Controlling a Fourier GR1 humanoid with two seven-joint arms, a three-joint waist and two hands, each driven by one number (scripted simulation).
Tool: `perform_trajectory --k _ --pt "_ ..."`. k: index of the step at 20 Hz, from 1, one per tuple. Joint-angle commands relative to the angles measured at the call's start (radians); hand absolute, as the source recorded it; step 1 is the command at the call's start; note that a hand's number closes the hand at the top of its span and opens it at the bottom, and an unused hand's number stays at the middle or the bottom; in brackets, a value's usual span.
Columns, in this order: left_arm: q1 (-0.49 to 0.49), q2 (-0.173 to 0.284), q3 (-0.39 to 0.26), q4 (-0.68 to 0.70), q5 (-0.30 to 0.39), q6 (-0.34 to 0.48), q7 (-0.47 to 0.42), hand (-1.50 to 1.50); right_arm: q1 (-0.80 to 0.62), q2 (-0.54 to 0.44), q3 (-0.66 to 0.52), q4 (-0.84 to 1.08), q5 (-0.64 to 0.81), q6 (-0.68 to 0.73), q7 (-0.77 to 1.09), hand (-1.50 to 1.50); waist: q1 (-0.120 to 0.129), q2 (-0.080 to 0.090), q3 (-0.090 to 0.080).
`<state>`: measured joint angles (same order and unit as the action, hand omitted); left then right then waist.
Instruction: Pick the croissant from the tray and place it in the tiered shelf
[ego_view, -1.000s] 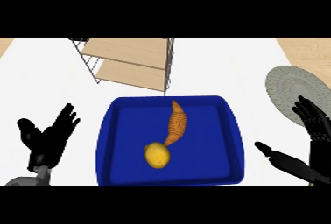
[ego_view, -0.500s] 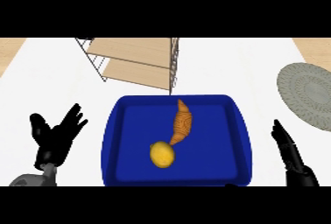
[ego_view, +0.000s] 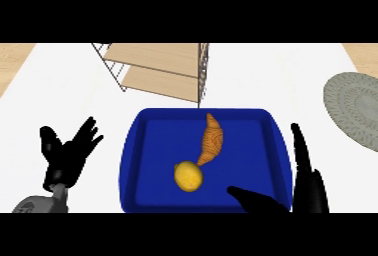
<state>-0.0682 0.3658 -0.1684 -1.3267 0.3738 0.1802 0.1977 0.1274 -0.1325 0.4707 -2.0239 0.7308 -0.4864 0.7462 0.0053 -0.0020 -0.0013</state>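
Note:
An orange-brown croissant lies lengthwise in the middle of the blue tray. The wooden tiered shelf with wire legs stands behind the tray, at the upper left. My right hand is open at the tray's right rim, fingers straight and pointing away from me, thumb reaching over the tray's near right corner. It is apart from the croissant. My left hand rests open on the counter left of the tray, fingers up.
A yellow lemon lies in the tray just in front of the croissant's near tip. A grey round plate sits on the counter at the right edge.
My right hand has moved left and forward to the tray's right rim, its thumb now over the tray's near corner. The view has shifted, so the tray and shelf sit further right.

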Motion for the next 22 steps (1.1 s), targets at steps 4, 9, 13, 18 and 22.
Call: perform_trajectory --k 4,9,13,18,22 --pt "-0.009 -0.006 0.025 0.041 -0.013 -0.039 0.01 0.0 -0.191 0.129 0.018 0.123 0.153 0.146 0.268 -1.5 0.0 0.002 0.001" --pt "0.044 -0.03 0.028 -0.012 -0.039 -0.014 0.015 0.0 -0.234 0.131 0.087 0.262 0.176 0.083 0.291 -1.5 0.002 0.002 0.001" --pt "-0.041 -0.021 0.06 0.023 -0.036 -0.027 0.06 0.0 -0.28 0.132 0.144 0.241 0.225 0.084 0.465 -1.5 -0.003 0.002 0.001" --pt "0.013 -0.023 0.059 0.0 -0.038 -0.062 0.037 0.0 -0.399 0.132 0.122 0.378 0.244 0.02 0.532 -1.5 0.007 0.002 0.001" --pt "-0.043 -0.049 0.064 0.038 -0.082 -0.026 0.054 0.0 -0.351 0.132 0.153 0.351 0.271 0.033 0.529 -1.5 -0.003 0.002 0.001"
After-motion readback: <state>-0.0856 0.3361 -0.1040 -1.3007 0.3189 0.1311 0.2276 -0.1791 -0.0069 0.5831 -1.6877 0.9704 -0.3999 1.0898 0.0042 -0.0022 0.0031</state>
